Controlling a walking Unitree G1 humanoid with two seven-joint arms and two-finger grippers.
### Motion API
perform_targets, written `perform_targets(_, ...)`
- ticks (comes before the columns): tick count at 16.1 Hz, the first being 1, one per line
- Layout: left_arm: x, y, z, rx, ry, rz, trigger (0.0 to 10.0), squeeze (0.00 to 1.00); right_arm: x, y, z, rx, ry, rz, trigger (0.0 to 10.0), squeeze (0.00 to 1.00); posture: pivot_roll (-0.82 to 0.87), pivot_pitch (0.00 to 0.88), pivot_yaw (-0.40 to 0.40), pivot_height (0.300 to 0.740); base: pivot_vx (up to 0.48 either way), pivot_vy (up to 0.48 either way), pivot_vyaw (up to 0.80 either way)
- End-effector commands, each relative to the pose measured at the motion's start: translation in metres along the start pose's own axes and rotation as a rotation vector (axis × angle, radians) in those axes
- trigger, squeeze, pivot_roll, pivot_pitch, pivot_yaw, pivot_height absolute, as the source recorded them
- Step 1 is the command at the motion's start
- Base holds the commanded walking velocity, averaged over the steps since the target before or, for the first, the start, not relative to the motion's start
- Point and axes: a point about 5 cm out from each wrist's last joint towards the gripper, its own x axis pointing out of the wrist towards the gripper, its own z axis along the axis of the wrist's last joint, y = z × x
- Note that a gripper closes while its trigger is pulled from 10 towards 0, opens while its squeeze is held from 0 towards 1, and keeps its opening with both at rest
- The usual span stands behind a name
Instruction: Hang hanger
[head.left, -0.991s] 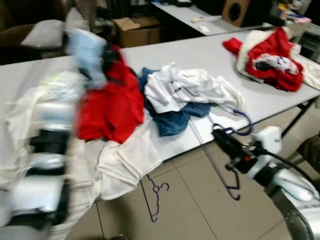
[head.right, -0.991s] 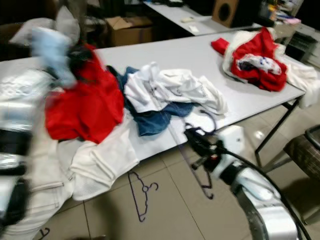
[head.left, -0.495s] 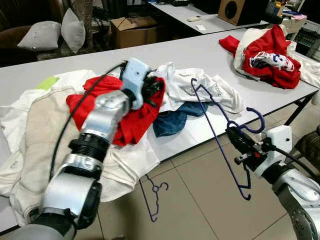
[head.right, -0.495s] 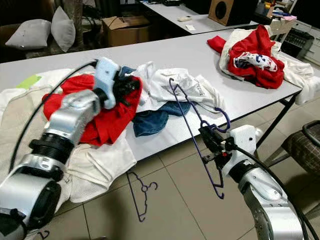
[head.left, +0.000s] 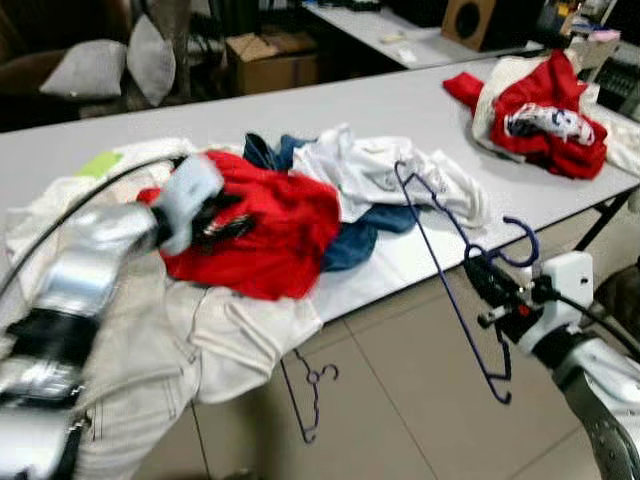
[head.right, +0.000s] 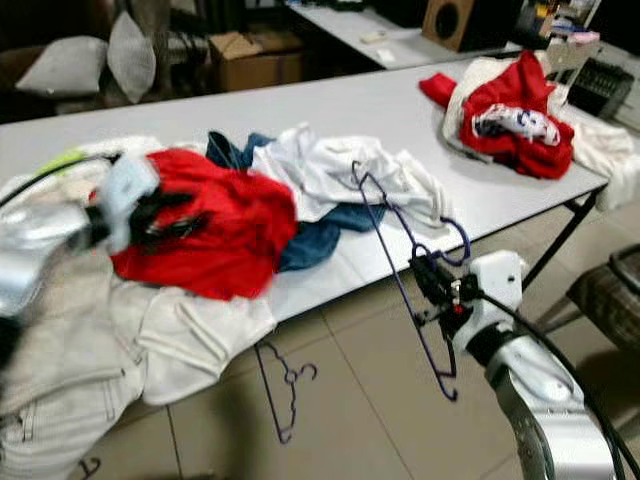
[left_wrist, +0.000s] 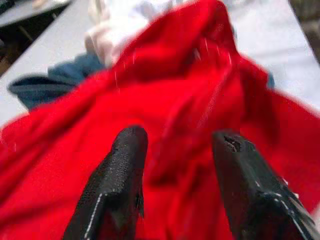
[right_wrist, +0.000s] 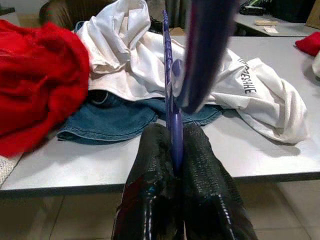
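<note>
Head views: long grey table (head.left: 420, 110) carrying heaped laundry, with red garment (head.left: 265, 225) at centre-left, white shirt (head.left: 375, 175) and blue jeans (head.left: 355, 240) just beside it, cream clothing (head.left: 130, 330) spilling over near edge, second red and white pile (head.left: 545, 115) at far right end. Left gripper (head.left: 225, 220) blurred, set against red garment on table. Right gripper (head.left: 490, 285) off near table edge, above tiled floor (head.left: 400, 410), clamped on purple hanger (head.left: 450, 275); hanger clear of table, tilted, hook uppermost beside gripper, one corner reaching over white shirt, opposite corner hanging low toward floor. Second purple hanger (head.left: 305, 395) lying flat on floor under table edge. Cardboard box (head.left: 270, 55), grey cushions (head.left: 110, 65) and wooden speaker (head.left: 475, 20) in background behind table. Left wrist view: two black fingers (left_wrist: 120, 185) spread apart, red garment (left_wrist: 190, 115) close beyond them, nothing gripped between; strip of blue jeans (left_wrist: 55, 85) beyond red cloth. Right wrist view: black fingers (right_wrist: 152, 180) pressed together on thin purple hanger (right_wrist: 172, 110) bar, bar rising straight up from pads; white shirt (right_wrist: 250, 95), blue jeans (right_wrist: 115, 120) and red garment (right_wrist: 37, 85) on table beyond.
</note>
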Motion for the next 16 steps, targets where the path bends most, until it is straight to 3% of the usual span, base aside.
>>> perform_targets(1, 0.0, -0.005, 0.007, 0.067, 0.006, -0.037, 10.0, 0.0, -0.002, -0.003, 0.001, -0.002, 0.006, -0.002, 10.0, 0.0, -0.1, 0.0, -0.03, 0.74, 0.0, 0.0, 0.0)
perform_targets(5, -0.004, -0.009, -0.003, 0.183, 0.069, -0.018, 10.0, 0.0, -0.007, -0.006, 0.001, -0.003, 0.011, -0.01, 10.0, 0.0, -0.11, 0.0, -0.025, 0.74, 0.0, 0.0, 0.0)
perform_targets(8, 0.005, -0.017, -0.007, 0.242, 0.115, -0.069, 10.0, 0.0, -0.009, -0.006, 0.001, -0.004, 0.017, -0.006, 10.0, 0.0, -0.11, 0.0, -0.024, 0.74, 0.0, 0.0, 0.0)
perform_targets(11, 0.012, -0.011, -0.006, 0.306, 0.135, 0.0, 10.0, 0.0, -0.01, -0.005, 0.001, -0.003, 0.018, 0.003, 10.0, 0.0, -0.12, 0.0, -0.023, 0.74, 0.0, 0.0, 0.0)
perform_targets(14, 0.023, -0.016, -0.01, 0.339, 0.167, -0.026, 10.0, 0.0, -0.011, -0.003, -0.001, -0.002, 0.025, 0.015, 10.0, 0.0, -0.12, 0.0, -0.019, 0.74, 0.0, 0.0, 0.0)
perform_targets(15, 0.024, -0.017, -0.01, 0.344, 0.168, -0.03, 5.8, 0.0, -0.011, -0.003, -0.001, -0.002, 0.025, 0.015, 10.0, 0.0, -0.12, 0.0, -0.019, 0.74, 0.0, 0.0, 0.0)
perform_targets(16, 0.024, -0.018, -0.011, 0.34, 0.163, -0.044, 0.6, 0.0, -0.011, -0.003, -0.001, -0.002, 0.025, 0.014, 10.0, 0.0, -0.12, 0.0, -0.019, 0.74, 0.0, 0.0, 0.0)
